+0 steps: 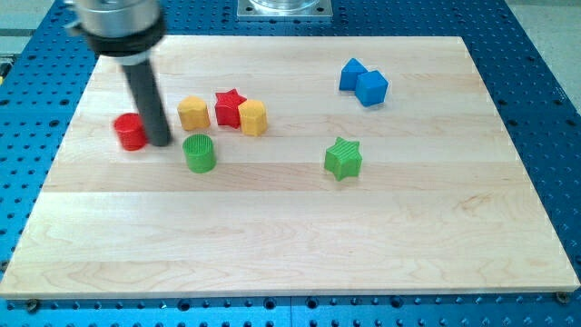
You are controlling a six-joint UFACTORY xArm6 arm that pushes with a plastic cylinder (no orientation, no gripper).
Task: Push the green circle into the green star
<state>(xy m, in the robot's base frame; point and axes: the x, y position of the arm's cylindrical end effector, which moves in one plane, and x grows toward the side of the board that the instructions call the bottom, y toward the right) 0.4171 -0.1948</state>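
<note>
The green circle point(199, 153) stands on the wooden board left of the middle. The green star point(343, 158) lies right of the middle, well apart from the circle. My tip point(161, 143) is on the board just left of the green circle and a little higher in the view, with a small gap between them. The tip stands right next to a red cylinder point(131, 132) on its left.
A yellow block point(193, 113), a red star point(230, 107) and another yellow block point(253, 118) sit in a row above the green circle. A blue block point(363, 82) lies at the upper right. The board point(290, 245) rests on a blue perforated table.
</note>
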